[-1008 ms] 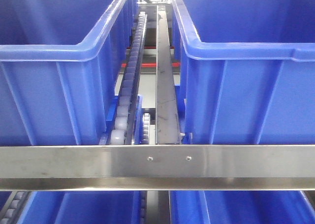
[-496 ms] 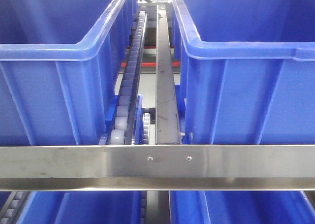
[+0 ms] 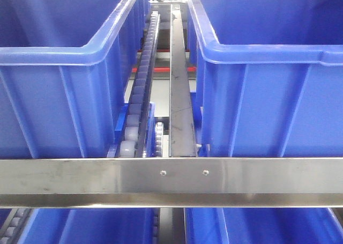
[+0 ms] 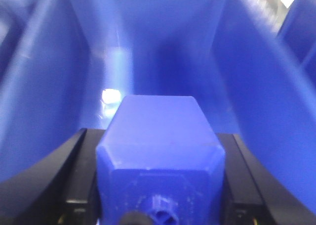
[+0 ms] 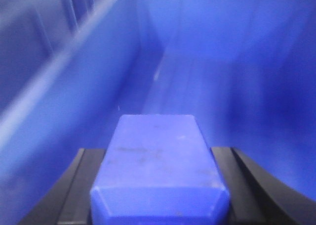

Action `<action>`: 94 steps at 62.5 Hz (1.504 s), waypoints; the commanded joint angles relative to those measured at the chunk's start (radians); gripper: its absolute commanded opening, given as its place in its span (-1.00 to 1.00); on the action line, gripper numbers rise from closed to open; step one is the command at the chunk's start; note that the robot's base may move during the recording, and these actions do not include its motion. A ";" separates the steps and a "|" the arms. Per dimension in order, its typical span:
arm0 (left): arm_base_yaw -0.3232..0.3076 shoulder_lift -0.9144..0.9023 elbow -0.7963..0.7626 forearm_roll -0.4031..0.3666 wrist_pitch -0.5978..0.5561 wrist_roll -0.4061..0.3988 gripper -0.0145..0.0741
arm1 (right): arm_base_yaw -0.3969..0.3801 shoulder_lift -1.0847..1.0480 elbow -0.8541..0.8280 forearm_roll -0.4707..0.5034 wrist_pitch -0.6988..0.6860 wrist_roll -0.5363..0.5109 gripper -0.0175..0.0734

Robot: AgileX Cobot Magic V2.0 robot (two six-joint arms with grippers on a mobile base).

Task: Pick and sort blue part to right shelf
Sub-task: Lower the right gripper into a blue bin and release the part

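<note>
In the left wrist view my left gripper [image 4: 159, 151] is shut on a blue block-shaped part [image 4: 158, 136], with black fingers [image 4: 74, 170] pressed on both its sides, inside a blue bin [image 4: 44, 81]. In the right wrist view my right gripper [image 5: 159, 170] is shut on a second blue block part [image 5: 158, 160], held over the inside of another blue bin [image 5: 89, 76]. Neither gripper nor part shows in the front view.
The front view shows two large blue bins, left [image 3: 64, 72] and right [image 3: 268, 78], on a rack. A roller track [image 3: 140, 88] and a steel rail [image 3: 180, 94] run between them. A steel crossbar [image 3: 171, 182] spans the front, with more blue bins [image 3: 86, 225] below.
The front view has hardly changed; the bins and rails sit in almost the same place in the frame. Both my grippers have moved.
</note>
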 commanded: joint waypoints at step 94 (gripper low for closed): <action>-0.101 0.181 -0.071 0.018 -0.055 0.000 -0.13 | -0.133 0.045 -0.109 0.021 -0.024 -0.009 0.05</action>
